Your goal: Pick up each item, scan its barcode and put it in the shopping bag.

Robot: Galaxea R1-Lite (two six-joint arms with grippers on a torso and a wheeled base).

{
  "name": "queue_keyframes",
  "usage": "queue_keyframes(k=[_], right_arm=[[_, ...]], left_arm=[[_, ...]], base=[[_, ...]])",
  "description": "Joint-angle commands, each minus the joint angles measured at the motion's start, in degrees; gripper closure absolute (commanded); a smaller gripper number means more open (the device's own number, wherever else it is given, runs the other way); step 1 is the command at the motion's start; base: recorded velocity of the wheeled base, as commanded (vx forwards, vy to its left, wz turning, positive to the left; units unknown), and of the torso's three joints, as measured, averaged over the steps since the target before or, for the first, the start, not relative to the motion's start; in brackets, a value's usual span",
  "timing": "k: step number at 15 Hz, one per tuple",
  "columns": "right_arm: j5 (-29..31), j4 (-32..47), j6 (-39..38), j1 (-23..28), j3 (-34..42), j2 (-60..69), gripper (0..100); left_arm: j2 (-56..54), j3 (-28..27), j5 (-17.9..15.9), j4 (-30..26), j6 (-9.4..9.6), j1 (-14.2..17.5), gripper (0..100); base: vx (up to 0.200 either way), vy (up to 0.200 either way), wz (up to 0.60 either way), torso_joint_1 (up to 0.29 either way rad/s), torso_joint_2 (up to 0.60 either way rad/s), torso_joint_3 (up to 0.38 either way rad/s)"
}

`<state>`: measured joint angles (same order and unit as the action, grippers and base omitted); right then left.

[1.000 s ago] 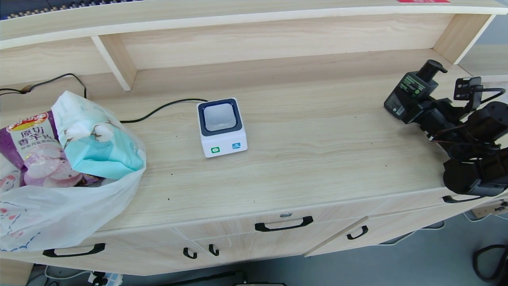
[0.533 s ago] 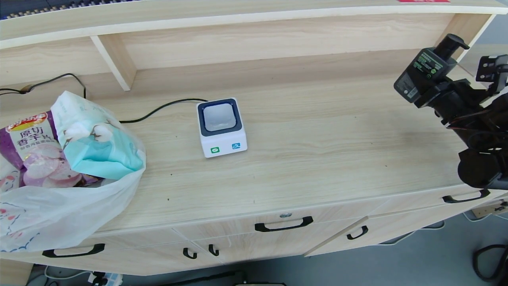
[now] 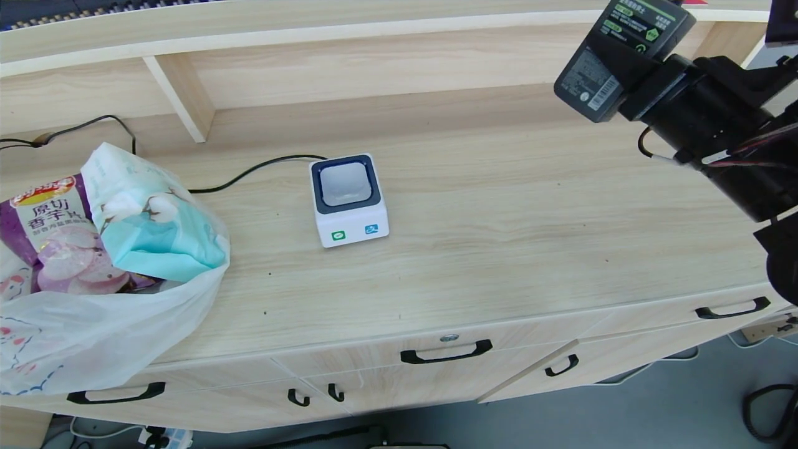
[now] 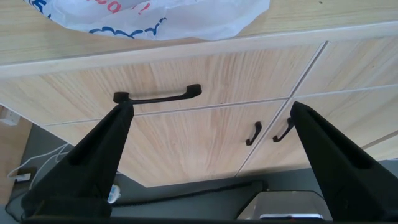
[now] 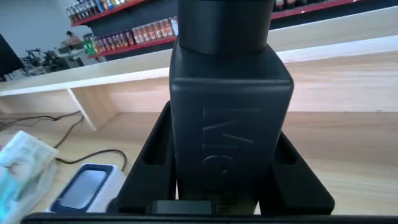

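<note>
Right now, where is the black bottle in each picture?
Head view: black bottle top right, held in the right pincer.
Right wrist view: bottle in the middle, close up.
Left wrist view: drawers and shopping bag instead.
Shared landmark: white scanner, in head and right wrist views.

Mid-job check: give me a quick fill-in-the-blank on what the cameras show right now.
1. The pump bottle clamped in the right pincer is ____ in colour.
2. In the head view, the shopping bag lies to the ____ of the scanner.
3. The left pincer is ____, facing the drawer fronts.
Missing words: black; left; open.
</note>
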<state>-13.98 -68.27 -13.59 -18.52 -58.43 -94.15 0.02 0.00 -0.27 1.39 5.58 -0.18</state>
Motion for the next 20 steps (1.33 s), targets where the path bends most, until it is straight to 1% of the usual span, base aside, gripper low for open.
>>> queue_keyframes(k=[1, 2, 4, 5, 6, 8, 9, 11, 15, 17, 20], right_arm=[[0.6, 1.1, -1.3, -4.3, 1.1, 5.1, 100], [0.3, 0.9, -2.9, -5.9, 2.6, 5.3, 100], [0.1, -0.2, -7.8, -11.3, 5.9, 7.0, 100], [0.0, -0.2, -7.9, -11.5, 6.0, 7.0, 100], [-0.2, -2.0, -10.5, -15.9, 9.5, 8.5, 100], [-0.7, -3.0, -10.6, -24.2, 13.3, 11.4, 100], [-0.7, -3.0, -10.6, -26.7, 15.1, 12.4, 100], [-0.9, -3.0, -10.6, -28.8, 17.7, 14.0, 100], [-3.6, -2.7, -10.8, -32.1, 17.5, 15.7, 100], [-5.4, -2.7, -10.6, -32.5, 17.4, 15.7, 100], [-6.4, -2.7, -10.6, -32.9, 17.6, 15.9, 100]], left_arm=[[0.1, 0.0, 0.0, 0.0, 0.04, 0.0, 0], [0.1, 0.0, 0.0, 0.0, 0.04, 0.0, 0], [0.1, 0.0, 0.0, 0.0, 0.04, 0.0, 0], [0.1, 0.0, 0.0, 0.0, 0.04, 0.0, 0], [0.1, 0.0, 0.0, 0.0, 0.04, 0.0, 0], [0.1, 0.0, 0.0, 0.0, -0.05, 0.0, 0], [0.1, 0.0, 0.0, 0.0, -0.05, 0.0, 0], [0.1, 0.0, 0.0, 0.0, -0.05, 0.0, 0], [0.1, 0.0, 0.0, 0.0, -0.05, 0.0, 0], [0.1, 0.0, 0.0, 0.0, -0.05, 0.0, 0], [0.1, 0.0, 0.0, 0.0, -0.05, 0.0, 0]], base=[[0.000, 0.000, 0.00, 0.000, 0.00, 0.000], [0.000, 0.000, 0.00, 0.000, 0.00, 0.000], [0.000, 0.000, 0.00, 0.000, 0.00, 0.000], [0.000, 0.000, 0.00, 0.000, 0.00, 0.000], [0.000, 0.000, 0.00, 0.000, 0.00, 0.000], [0.000, 0.000, 0.00, 0.000, 0.00, 0.000], [0.000, 0.000, 0.00, 0.000, 0.00, 0.000], [0.000, 0.000, 0.00, 0.000, 0.00, 0.000], [0.000, 0.000, 0.00, 0.000, 0.00, 0.000], [0.000, 0.000, 0.00, 0.000, 0.00, 0.000], [0.000, 0.000, 0.00, 0.000, 0.00, 0.000]])
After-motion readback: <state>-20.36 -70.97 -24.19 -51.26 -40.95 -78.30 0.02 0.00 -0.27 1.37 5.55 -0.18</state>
